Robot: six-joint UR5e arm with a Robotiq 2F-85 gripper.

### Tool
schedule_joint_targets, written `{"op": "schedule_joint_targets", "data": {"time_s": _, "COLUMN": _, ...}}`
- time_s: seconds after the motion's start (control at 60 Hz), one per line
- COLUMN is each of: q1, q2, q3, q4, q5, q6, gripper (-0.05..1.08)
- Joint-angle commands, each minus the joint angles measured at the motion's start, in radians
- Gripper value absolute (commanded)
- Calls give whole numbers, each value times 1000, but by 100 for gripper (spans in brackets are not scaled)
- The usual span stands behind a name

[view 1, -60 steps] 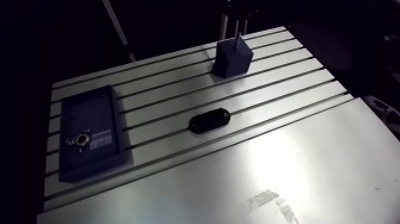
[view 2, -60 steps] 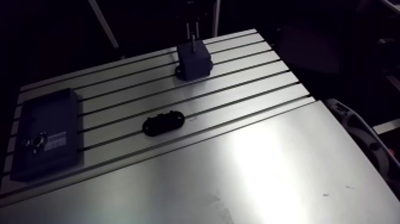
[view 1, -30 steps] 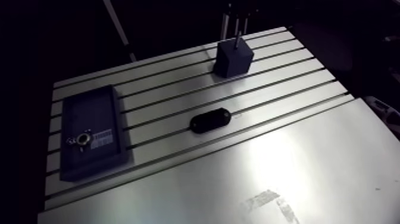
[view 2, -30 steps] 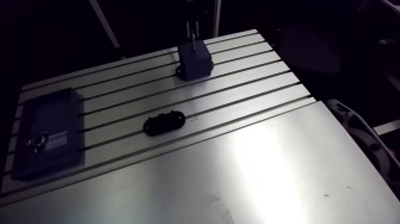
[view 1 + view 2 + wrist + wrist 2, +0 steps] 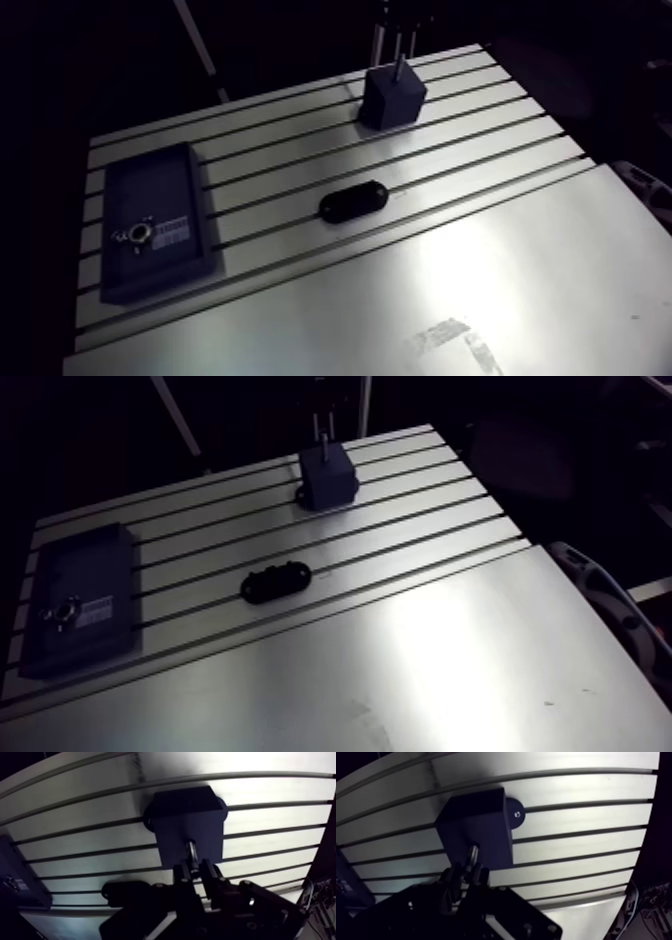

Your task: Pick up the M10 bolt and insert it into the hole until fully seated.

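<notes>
The gripper (image 5: 195, 871) stays clamped on the M10 bolt (image 5: 191, 852), a finger pressing the shank from each side. The bolt stands upright directly beneath it, its lower end meeting the top face of the dark block (image 5: 186, 822) on the table (image 5: 480, 150). Since just before, the bolt looks no deeper and nothing has visibly moved.

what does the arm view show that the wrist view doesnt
Only the arm view: the dark tray in full, with its label, and the scuffed smooth plate. Only the wrist view: the hand shut on the bolt, and a screw in the round foot beside the dark block. Both: the slotted table, the block with the bolt standing in it, and the black oval piece.
</notes>
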Motion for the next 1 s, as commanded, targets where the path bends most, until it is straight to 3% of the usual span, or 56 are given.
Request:
{"op": "schedule_joint_targets", "data": {"time_s": 0.017, "q1": -3, "q2": 1, "q3": 1, "q4": 0, "q5": 0, "q6": 0, "gripper": 108}}
{"op": "schedule_joint_targets", "data": {"time_s": 0.733, "q1": 0, "q2": 4, "q3": 5, "q4": 0, "q5": 0, "q6": 2, "gripper": 108}}
{"op": "schedule_joint_targets", "data": {"time_s": 1.0, "q1": 0, "q2": 5, "q3": 19, "q4": -49, "q5": 2, "q6": -1, "gripper": 108}}
